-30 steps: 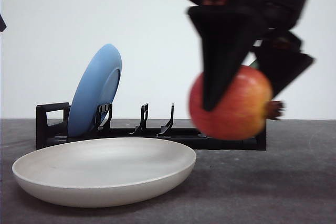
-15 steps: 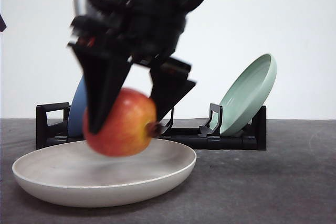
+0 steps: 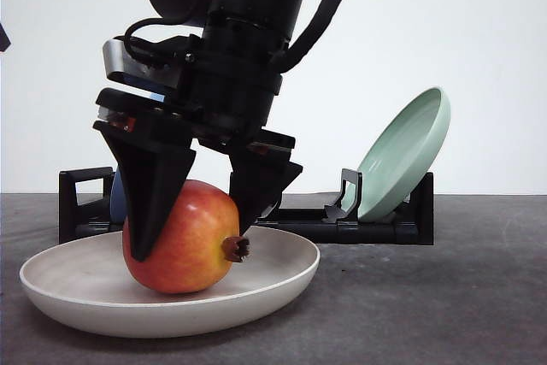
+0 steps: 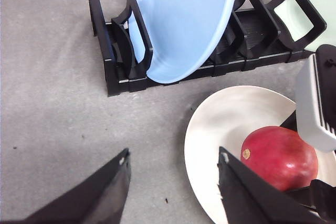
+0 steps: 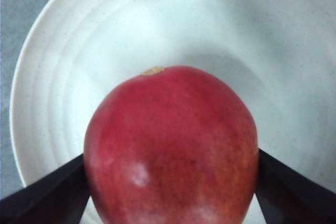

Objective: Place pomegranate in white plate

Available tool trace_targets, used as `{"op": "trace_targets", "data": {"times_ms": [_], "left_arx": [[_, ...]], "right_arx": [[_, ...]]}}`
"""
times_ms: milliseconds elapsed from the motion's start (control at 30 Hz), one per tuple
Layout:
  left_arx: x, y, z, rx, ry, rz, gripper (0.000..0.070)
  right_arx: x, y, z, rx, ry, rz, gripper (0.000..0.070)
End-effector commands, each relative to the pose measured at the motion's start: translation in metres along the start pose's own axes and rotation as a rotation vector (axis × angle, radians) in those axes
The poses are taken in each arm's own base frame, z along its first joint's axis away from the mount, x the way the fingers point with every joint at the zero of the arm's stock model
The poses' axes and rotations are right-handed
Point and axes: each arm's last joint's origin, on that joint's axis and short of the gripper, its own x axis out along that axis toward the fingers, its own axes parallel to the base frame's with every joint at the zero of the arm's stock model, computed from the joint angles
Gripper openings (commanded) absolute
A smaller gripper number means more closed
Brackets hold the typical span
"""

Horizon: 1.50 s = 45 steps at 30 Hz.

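The pomegranate is red with yellow-orange patches, its brown crown pointing right. It sits low inside the white plate, apparently resting on the plate's floor. My right gripper comes down from above and is shut on the fruit, one black finger on each side. The right wrist view has the pomegranate between the fingers over the white plate. My left gripper hangs open above bare table, left of the plate and pomegranate.
A black dish rack stands behind the white plate. It holds an upright blue plate at its left end and a pale green plate leaning at its right end. Grey tabletop lies in front and to the right.
My right gripper carried the pomegranate from the right leftward and down into the white plate. The green plate, hidden before, is now in sight.
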Motion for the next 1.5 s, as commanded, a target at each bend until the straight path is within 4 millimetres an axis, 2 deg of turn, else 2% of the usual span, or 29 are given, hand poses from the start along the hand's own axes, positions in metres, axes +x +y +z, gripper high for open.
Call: {"op": "trace_targets", "data": {"times_ms": [0, 300, 500, 700, 867, 1033, 1467], "left_arx": [[-0.002, -0.001, 0.004, 0.005, -0.017, -0.004, 0.0312], [-0.002, -0.001, 0.004, 0.005, -0.017, -0.004, 0.0312], [-0.002, -0.001, 0.004, 0.005, -0.016, -0.004, 0.0312], [-0.002, -0.001, 0.004, 0.006, -0.016, -0.004, 0.0312], [-0.002, -0.001, 0.004, 0.007, -0.016, -0.004, 0.0312], [-0.002, -0.001, 0.004, 0.006, -0.016, -0.004, 0.0312], [-0.002, -0.001, 0.004, 0.004, -0.015, -0.004, 0.0313]], "right_arx": [[0.007, 0.003, 0.006, -0.012, -0.007, 0.003, 0.0498], [0.007, 0.004, 0.007, -0.015, -0.021, 0.005, 0.0677], [0.002, 0.005, 0.010, -0.023, -0.080, 0.009, 0.0685], [-0.018, 0.004, 0.000, -0.046, -0.306, 0.018, 0.0685], [-0.044, -0.002, -0.024, -0.049, -0.465, 0.027, 0.0685], [-0.067, -0.013, -0.057, -0.028, -0.523, 0.047, 0.0683], [-0.098, -0.051, -0.155, 0.191, -0.587, -0.010, 0.0683]]}}
